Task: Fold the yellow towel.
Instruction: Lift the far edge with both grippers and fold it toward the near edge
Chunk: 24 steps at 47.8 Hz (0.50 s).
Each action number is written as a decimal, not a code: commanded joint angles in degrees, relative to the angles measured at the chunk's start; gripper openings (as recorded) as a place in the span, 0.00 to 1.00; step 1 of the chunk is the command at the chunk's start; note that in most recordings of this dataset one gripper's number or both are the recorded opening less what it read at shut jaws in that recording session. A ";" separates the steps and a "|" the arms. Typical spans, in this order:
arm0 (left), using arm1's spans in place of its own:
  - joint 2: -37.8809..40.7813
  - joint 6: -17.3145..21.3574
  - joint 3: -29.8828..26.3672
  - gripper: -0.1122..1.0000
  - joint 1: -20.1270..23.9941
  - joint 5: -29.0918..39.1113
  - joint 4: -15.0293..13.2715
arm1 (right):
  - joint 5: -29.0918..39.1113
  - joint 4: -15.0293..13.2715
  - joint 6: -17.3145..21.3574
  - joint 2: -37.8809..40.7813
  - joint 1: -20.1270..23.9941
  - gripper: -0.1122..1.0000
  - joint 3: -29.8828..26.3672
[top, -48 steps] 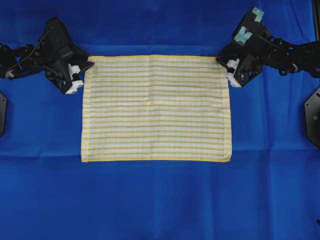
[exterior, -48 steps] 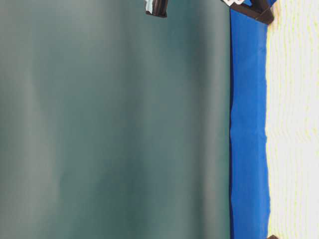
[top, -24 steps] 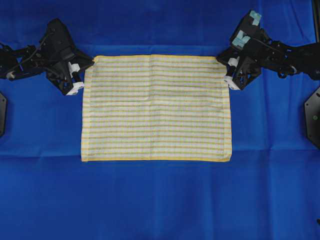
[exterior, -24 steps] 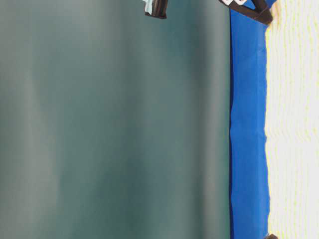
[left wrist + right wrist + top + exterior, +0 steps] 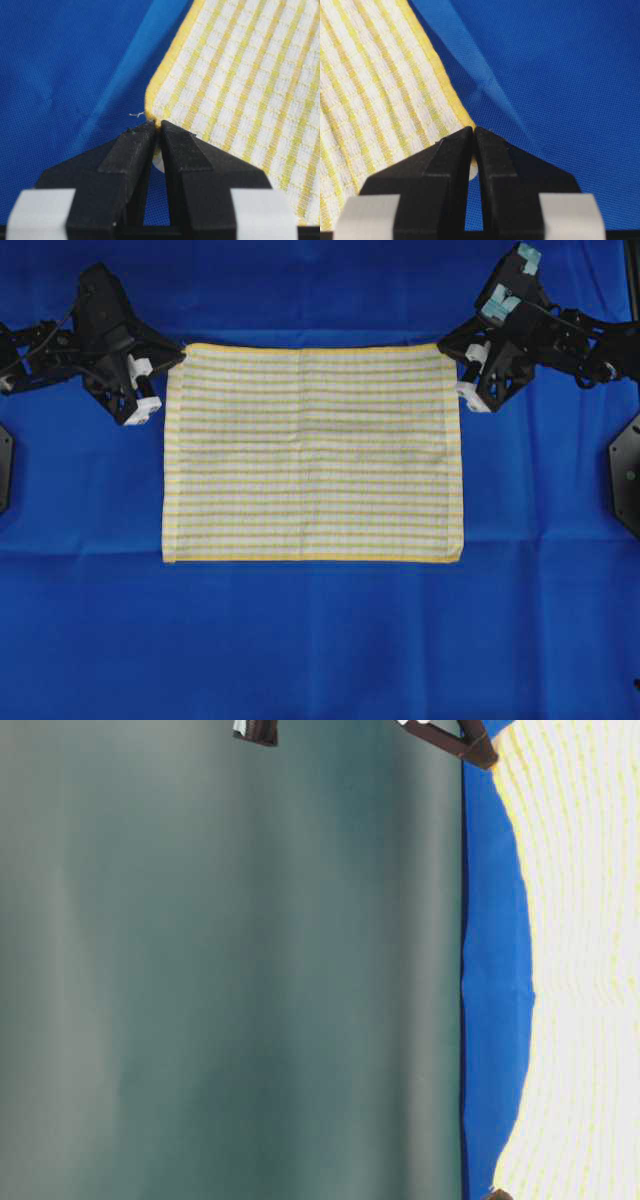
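- A plain blue cloth (image 5: 320,640) covers the counter from edge to edge; faint creases run across it level with the towel's near edge.
- The yellow towel (image 5: 313,455) lies spread near the middle of the cloth, a checked rectangle with a yellow hem, its long sides running left to right in the overhead view.
- The left gripper (image 5: 176,357) sits at the towel's far left corner and the right gripper (image 5: 448,351) at its far right corner.
- The left wrist view shows what the overhead cannot: the black jaws are pressed together on the hemmed corner, with a loose thread just beside the tips.
- The right wrist view shows the same on its side: jaws clamped on the yellow hem, and a blue crease running away from the corner.
- The table-level view is turned sideways; only it shows the room, a dull grey-green backdrop (image 5: 230,970) behind the blue cloth, and the towel's far edge bowing up from the cloth towards both corners.
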 commanded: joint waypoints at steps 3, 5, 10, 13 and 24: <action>-1.05 -0.18 -0.09 0.15 -0.79 -0.18 0.09 | 0.62 0.00 -0.09 -1.05 0.00 0.14 -0.26; -1.14 -0.26 0.00 0.15 -1.23 -0.18 0.09 | 0.97 0.00 -0.18 -1.14 0.09 0.14 -0.18; -1.76 -0.70 0.53 0.15 -2.99 -0.18 0.09 | 1.76 -0.09 -0.18 -1.67 0.88 0.14 0.35; -2.29 -0.79 1.05 0.15 -4.39 -0.18 -0.09 | 1.93 -0.09 -0.09 -2.46 2.20 0.14 0.88; -5.89 -2.46 3.43 0.15 -11.07 -0.26 -0.35 | 1.93 1.23 0.97 -6.59 9.23 0.14 3.52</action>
